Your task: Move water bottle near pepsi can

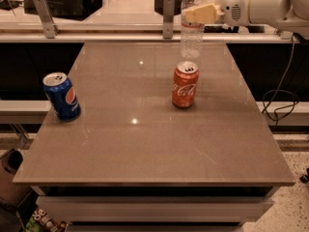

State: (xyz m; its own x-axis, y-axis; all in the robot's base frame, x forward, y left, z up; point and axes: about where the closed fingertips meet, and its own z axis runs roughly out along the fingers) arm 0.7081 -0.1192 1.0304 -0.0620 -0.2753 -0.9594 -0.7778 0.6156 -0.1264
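The gripper (194,14), at top right above the counter's (145,149) far edge and closed on the water bottle (192,43), has blunt, tan, matte fingers (203,13). Behind it, the arm (270,4) consists of smooth, white, rounded housings. The wrist section bears one round, grey, grille-like disc.

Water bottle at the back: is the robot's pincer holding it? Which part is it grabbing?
Yes. The pincer holds the water bottle by its upper part, just below the neck.
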